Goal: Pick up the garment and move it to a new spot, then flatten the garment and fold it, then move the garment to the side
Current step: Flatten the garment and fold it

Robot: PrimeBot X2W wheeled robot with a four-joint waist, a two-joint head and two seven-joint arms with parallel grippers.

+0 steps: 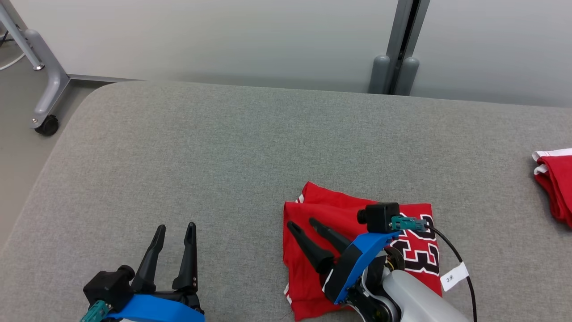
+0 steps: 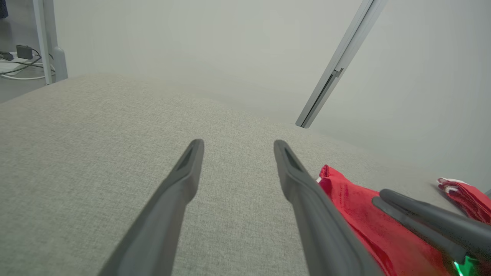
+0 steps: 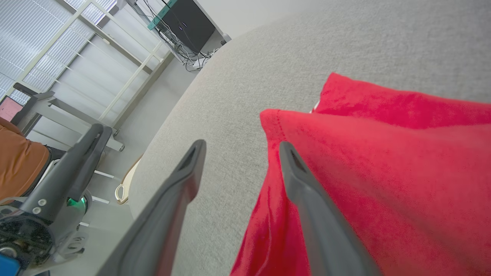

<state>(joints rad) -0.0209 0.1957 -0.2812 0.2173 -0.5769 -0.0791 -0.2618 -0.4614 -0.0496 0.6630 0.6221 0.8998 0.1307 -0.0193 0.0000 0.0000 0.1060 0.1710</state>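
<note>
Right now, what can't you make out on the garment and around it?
- Folded red garment: head view, near right part and some of the printed number hidden by the right arm.
- Second red cloth: head view, cut off by the right edge.
- White tag: head view, writing too small to read.
- Right gripper: open; right wrist view cannot settle whether a finger touches the fabric.

Robot test lab, big grey cloth-covered tabletop (image 1: 223, 147), plain pale wall panels (image 1: 223, 40), grey metal stand leg on a black wheel (image 1: 47, 125), tangled floor cables (image 2: 19, 67)
</note>
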